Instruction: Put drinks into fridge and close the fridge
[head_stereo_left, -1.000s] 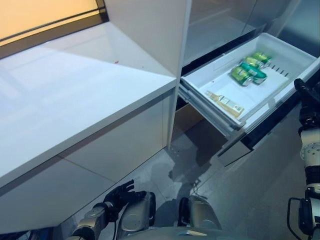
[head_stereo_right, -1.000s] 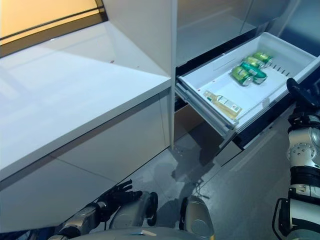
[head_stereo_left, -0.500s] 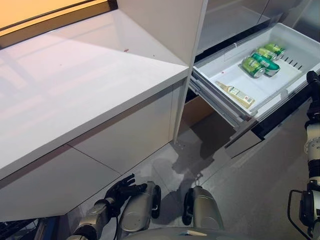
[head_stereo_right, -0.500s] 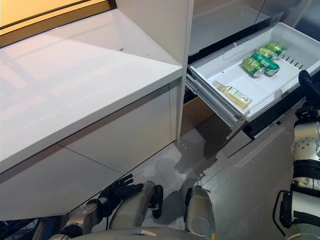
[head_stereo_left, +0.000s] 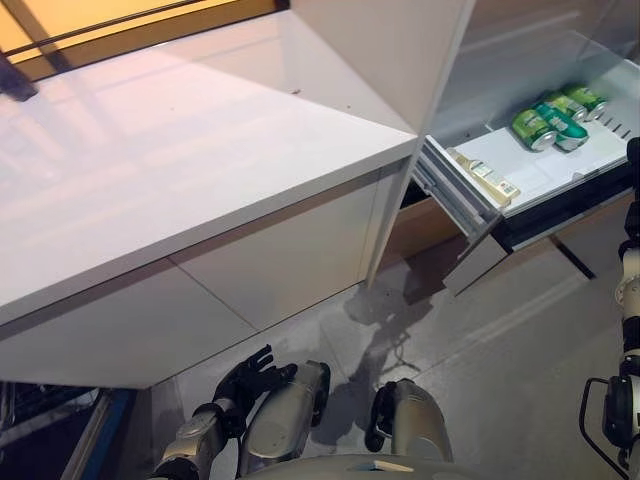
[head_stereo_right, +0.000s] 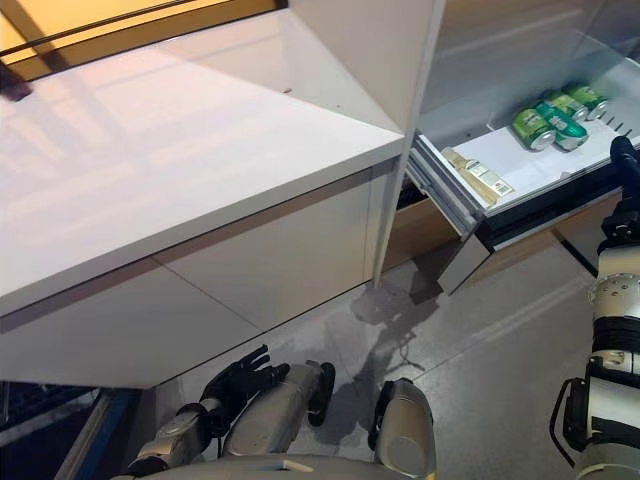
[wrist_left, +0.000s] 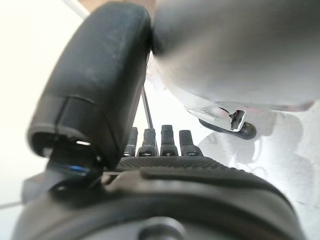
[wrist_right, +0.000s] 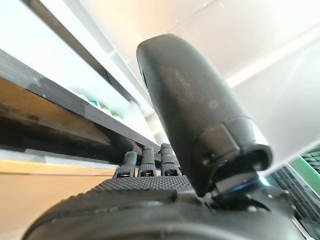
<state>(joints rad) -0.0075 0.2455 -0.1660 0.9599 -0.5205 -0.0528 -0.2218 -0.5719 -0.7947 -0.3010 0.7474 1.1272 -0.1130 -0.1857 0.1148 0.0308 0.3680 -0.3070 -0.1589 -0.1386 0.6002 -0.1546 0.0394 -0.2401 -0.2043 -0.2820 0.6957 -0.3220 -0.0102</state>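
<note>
The white fridge drawer stands partly open at the right, with a dark front panel. Green cans lie at its back and a pale bottle lies on its side nearer the front. My right hand is at the drawer's dark front, fingers straight and holding nothing. My left hand hangs low by the floor, fingers spread, empty; it also shows in the left wrist view.
A long white counter with white cabinet fronts runs along the left, ending at a tall white panel next to the fridge. Grey floor lies in front of the drawer.
The drawer has slid farther into the fridge, with my right hand following its front. The camera has turned left, so the whole scene has shifted right. My left hand stays low.
</note>
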